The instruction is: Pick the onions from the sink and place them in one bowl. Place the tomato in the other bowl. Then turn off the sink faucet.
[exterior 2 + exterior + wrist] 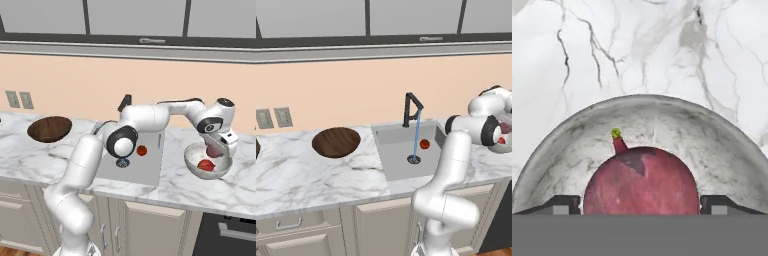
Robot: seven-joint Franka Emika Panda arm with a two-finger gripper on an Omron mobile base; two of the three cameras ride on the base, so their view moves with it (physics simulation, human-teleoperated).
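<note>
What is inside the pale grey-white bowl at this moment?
The pale bowl holds one deep red onion. The end effector holds a mauve-pink onion just above it, hiding part of the bowl's floor.

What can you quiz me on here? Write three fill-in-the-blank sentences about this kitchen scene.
1. The tool holds the mauve-pink onion over the pale grey ____.
2. A deep red onion already lies in that ____.
3. The tomato sits in the ____, where the faucet runs.

Missing words: bowl; bowl; sink
</note>
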